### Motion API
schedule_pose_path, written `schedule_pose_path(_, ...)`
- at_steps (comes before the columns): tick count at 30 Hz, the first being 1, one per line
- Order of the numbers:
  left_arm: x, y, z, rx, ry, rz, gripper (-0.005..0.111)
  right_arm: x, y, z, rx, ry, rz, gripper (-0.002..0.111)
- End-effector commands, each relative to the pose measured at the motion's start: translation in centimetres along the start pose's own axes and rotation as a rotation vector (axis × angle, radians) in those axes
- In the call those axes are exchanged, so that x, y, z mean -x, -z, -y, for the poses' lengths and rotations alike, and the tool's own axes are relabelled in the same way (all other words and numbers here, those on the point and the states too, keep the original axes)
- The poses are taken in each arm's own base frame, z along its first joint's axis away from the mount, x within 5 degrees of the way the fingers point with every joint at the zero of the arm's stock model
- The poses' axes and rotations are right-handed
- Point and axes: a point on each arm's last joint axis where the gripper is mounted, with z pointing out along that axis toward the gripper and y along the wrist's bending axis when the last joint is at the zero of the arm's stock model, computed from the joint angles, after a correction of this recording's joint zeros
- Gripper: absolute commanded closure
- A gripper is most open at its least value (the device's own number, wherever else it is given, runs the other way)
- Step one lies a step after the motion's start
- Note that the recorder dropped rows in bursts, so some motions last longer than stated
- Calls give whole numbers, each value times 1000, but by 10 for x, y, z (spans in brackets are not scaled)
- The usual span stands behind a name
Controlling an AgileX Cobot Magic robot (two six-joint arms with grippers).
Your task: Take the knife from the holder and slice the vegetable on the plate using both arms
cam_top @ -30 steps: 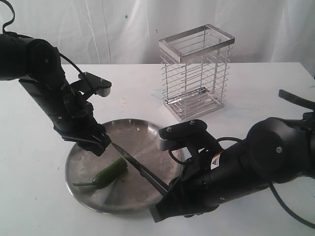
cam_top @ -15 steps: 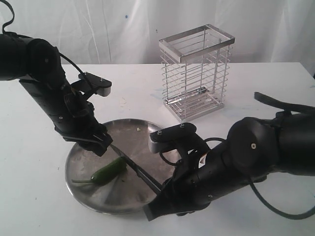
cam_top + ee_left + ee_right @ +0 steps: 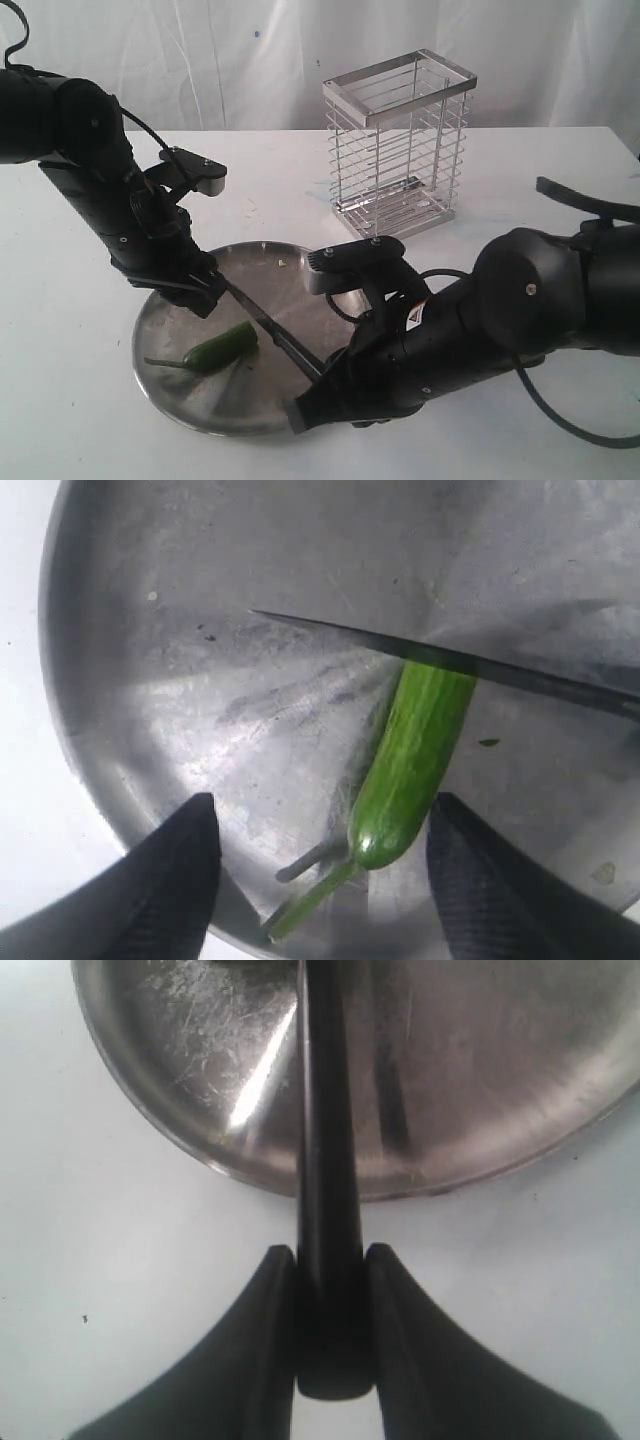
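A: Exterior cam: raised, on the near side of the table point(image 3: 540, 170), tilted down, facing the far backdrop point(image 3: 200, 60). Mid range; it takes in the left arm point(image 3: 90, 190), right arm point(image 3: 530, 310), plate point(image 3: 165, 325) and holder point(image 3: 398, 145).
B: Left wrist?
A: Points steeply down past its own fingers point(image 3: 170, 880), very close. Plate fills the frame, with the vegetable point(image 3: 410, 760) and the knife point(image 3: 450, 663) blade.
B: Right wrist?
A: Also down and close, sighting along the knife handle across the plate's near rim.
B: Overlap?
A: All three share plate, knife and some table. Exterior and left wrist also share the vegetable. Holder shows in exterior only.
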Motion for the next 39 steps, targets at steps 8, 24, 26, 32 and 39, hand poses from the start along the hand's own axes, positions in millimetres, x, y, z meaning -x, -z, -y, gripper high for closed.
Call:
schedule_pose_path(8,-3,4,3,-19,15,-15,44,3,-5,-14,7,-15,53,107)
schedule_pose_path(24,-3,4,3,-20,16,-13,44,-2,-12,-13,8,-88,-7,107)
schedule_pose_path(26,-2,4,3,-22,18,-12,44,-2,-12,-13,5,-92,-3,107)
schedule_pose_path(32,1,4,5,-51,53,23,44,-5,-18,-11,-5,-114,-29,107)
schedule_pose_path(39,3,4,7,-65,68,42,44,-5,-20,-10,-8,-113,-33,107)
